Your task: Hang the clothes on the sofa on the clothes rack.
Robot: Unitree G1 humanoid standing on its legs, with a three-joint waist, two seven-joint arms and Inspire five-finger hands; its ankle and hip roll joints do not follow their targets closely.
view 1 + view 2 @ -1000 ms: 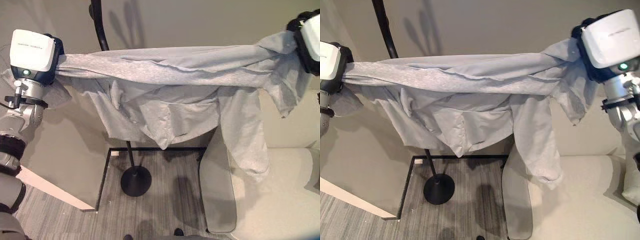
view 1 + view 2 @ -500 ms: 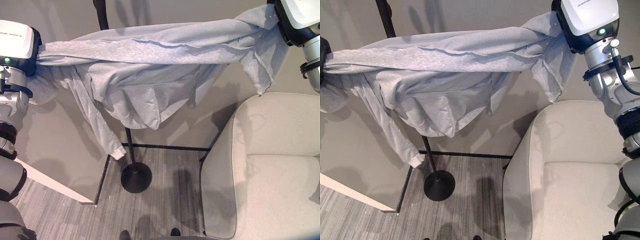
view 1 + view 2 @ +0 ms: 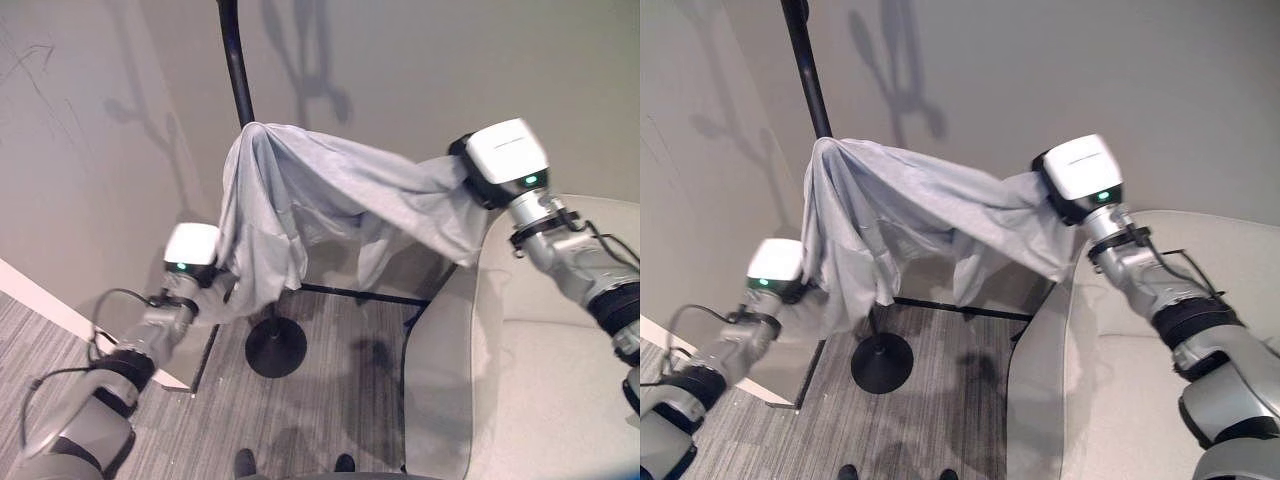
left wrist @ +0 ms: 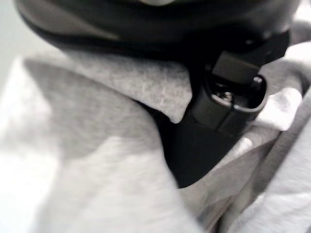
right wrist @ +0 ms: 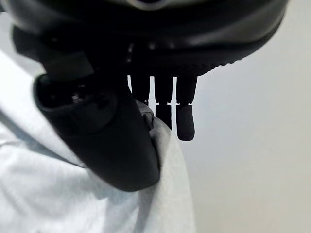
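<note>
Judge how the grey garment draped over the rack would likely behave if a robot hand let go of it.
The grey garment is probably floppy: it sags between the rack pole and the right robot hand. It seems light, hanging in thin folds. Draped unevenly, it might slide off once the left robot hand releases.

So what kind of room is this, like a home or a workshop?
Probably a living room or lounge corner, or a mock-up of one: a pale upholstered sofa, a black standing clothes rack with a grey garment draped on it, and grey striped flooring.
</note>
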